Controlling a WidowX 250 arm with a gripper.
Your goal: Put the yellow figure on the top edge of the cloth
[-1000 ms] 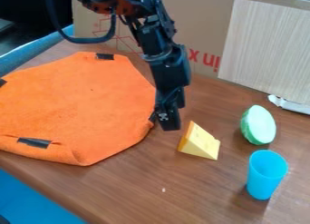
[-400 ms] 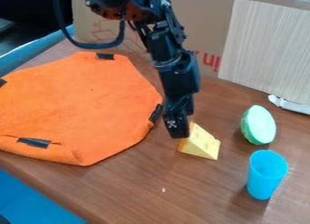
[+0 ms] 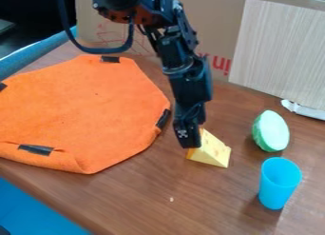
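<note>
Edging toward the yellow wedge (image 3: 213, 152), the jaws; their opening and hold I cannot tell

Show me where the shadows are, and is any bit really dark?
In the camera view, the blue cup drops a soft shadow on the wooden table, toward the picture's bottom left; also in the camera view, the orange cloth looks bright, with darker shading at its bottom folds, and the top left corner of the camera view is nearly black.
</note>
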